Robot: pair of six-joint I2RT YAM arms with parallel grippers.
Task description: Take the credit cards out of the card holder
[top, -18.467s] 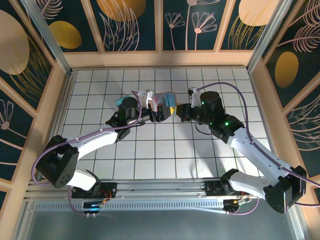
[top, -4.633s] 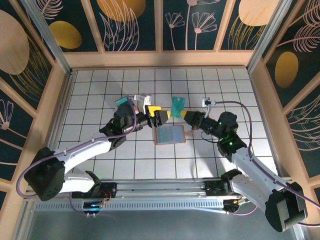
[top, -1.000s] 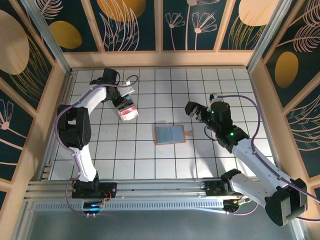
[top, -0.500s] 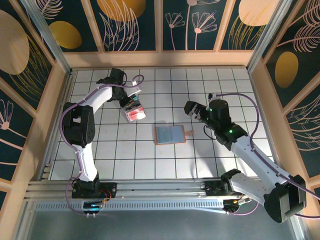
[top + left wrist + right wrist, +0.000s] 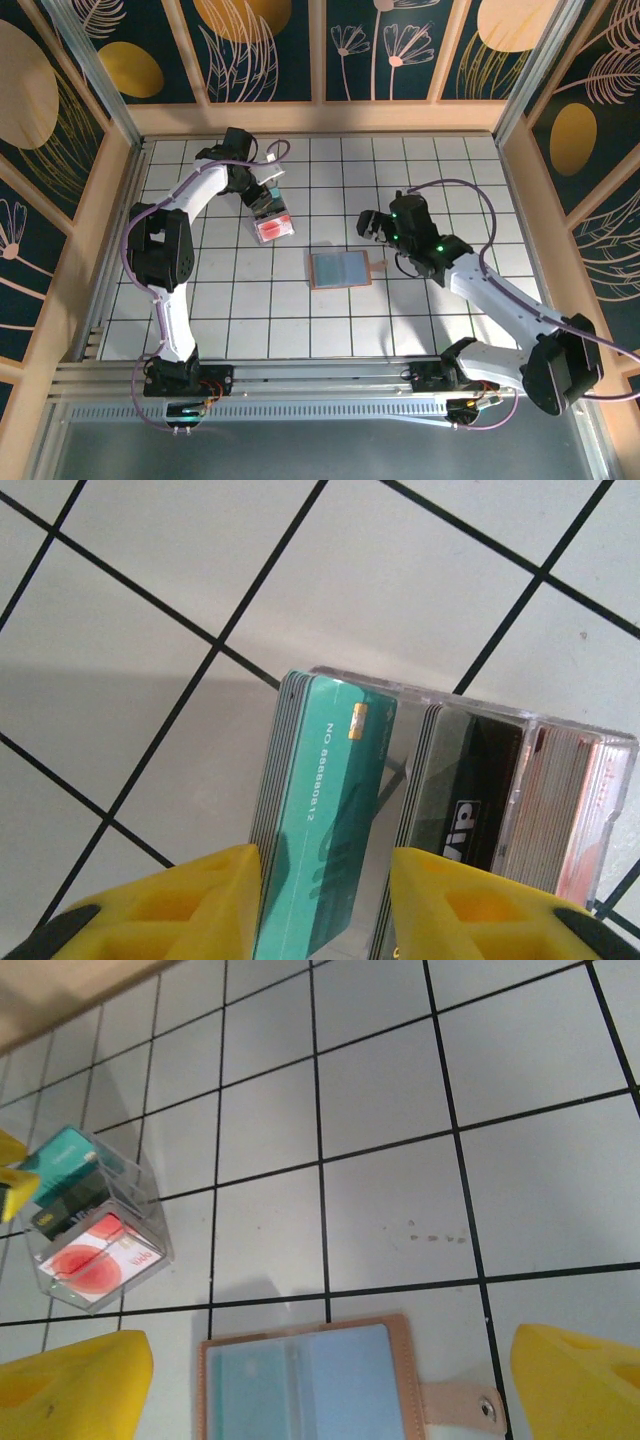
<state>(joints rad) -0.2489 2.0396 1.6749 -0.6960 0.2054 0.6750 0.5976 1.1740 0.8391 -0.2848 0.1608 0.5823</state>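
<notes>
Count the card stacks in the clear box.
3 in the clear box, left wrist view: teal stack left, dark stack middle, pink stack right. More may be hidden.

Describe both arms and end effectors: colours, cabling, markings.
Left arm and right arm match: white link shells, black joint housings, a purple cable looping along each. Green lights glow on the right arm's forearm. Left end effector and right end effector have chunky yellow fingers.

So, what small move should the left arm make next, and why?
Probably lift the left pincer straight up and away: the teal plastic card already stands in the clear plastic box, and the yellow fingers flank it, parted.
</notes>
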